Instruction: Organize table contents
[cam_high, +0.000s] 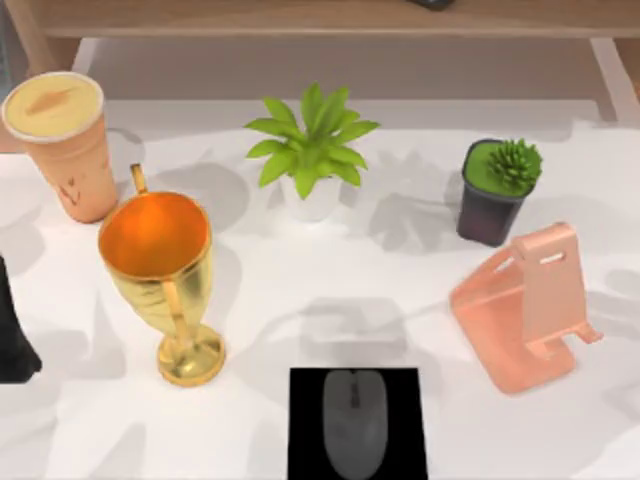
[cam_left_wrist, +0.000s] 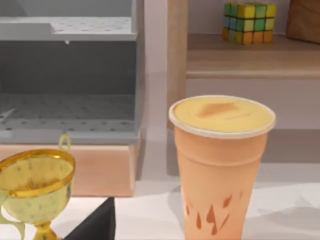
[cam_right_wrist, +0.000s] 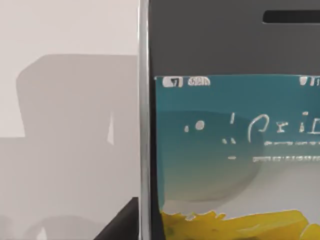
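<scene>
Smartphone (cam_right_wrist: 230, 125) filled the right wrist view, directly before the right gripper, its silver edge upright, its screen writing too blurred to read. Orange cup (cam_left_wrist: 220, 165) stood ahead of the left gripper, beside the gold trophy (cam_left_wrist: 35, 187). Grey mouse (cam_high: 354, 420) lay on a black mat (cam_high: 305, 425) on the counter (cam_high: 270, 290). Whether either gripper was apart or together, I cannot tell.

The left arm (cam_high: 15, 340) shows at the table's (cam_high: 260, 290) left edge, near the gold goblet (cam_high: 160, 270). Behind the goblet stands the orange cup (cam_high: 62, 140); the grey mouse (cam_high: 354, 420) lies on a black mat (cam_high: 305, 440).
</scene>
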